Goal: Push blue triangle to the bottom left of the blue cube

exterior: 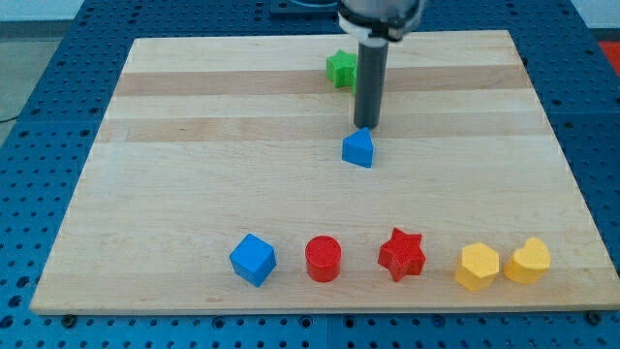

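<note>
The blue triangle lies a little above the middle of the wooden board. My tip stands right at the triangle's top edge, touching or nearly touching it. The blue cube sits near the view's bottom, left of the middle, well below and to the left of the triangle.
A green block sits near the view's top, just left of the rod. Along the bottom, right of the blue cube, stand a red cylinder, a red star, a yellow hexagon-like block and another yellow block.
</note>
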### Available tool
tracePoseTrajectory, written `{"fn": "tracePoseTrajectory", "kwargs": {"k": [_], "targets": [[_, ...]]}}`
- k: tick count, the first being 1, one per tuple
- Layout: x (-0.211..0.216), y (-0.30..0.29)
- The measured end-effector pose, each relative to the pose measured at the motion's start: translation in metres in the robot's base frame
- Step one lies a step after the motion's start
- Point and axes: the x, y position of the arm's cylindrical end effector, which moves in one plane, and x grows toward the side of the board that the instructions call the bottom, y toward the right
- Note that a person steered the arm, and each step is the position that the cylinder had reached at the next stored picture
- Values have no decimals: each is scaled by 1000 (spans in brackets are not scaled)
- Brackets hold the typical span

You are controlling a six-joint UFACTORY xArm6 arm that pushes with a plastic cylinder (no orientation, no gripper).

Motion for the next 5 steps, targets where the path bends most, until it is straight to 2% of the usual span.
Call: {"fn": "tracePoseTrajectory", "kwargs": {"k": [2, 3, 5], "targets": [[52, -48], [69, -43], [72, -9]]}}
